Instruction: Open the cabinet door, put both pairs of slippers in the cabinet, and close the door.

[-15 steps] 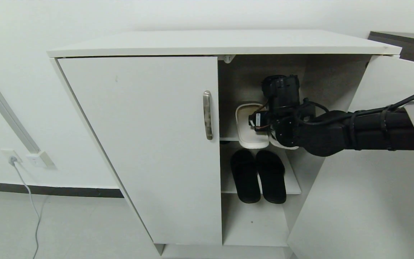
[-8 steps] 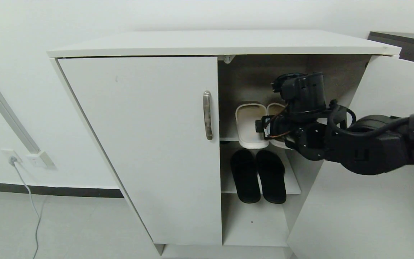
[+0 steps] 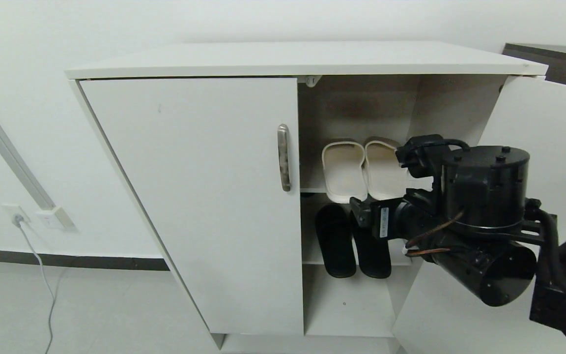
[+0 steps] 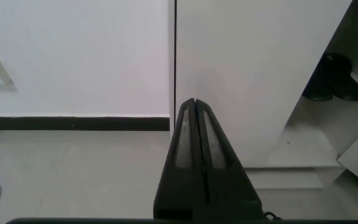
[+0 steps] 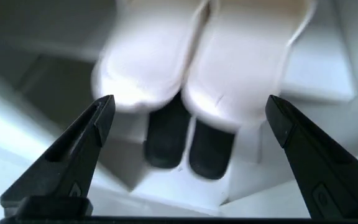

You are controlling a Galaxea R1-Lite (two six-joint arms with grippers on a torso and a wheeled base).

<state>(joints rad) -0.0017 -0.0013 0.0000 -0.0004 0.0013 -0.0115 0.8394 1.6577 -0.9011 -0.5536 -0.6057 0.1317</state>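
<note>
White wall and pale floor frame a white cabinet; its left door is shut and its right door stands swung open toward me. Both pairs are inside the open half: the white slippers lie side by side on the upper shelf, and the black slippers lie on the shelf below. Each pair juts a little past its shelf's front edge. That overhang is my main worry, because the closing door could catch a sole, push a slipper askew, or fail to shut flush. My right arm hangs just in front of the opening, close to the open door. A careless swing could knock the panel or clip the white pair. My right pincer is released, fingers spread wide and empty, aimed at the slippers from just outside the shelves. My left pincer is clenched on nothing, held low in front of the closed left door and pointing forward, nearly level.
</note>
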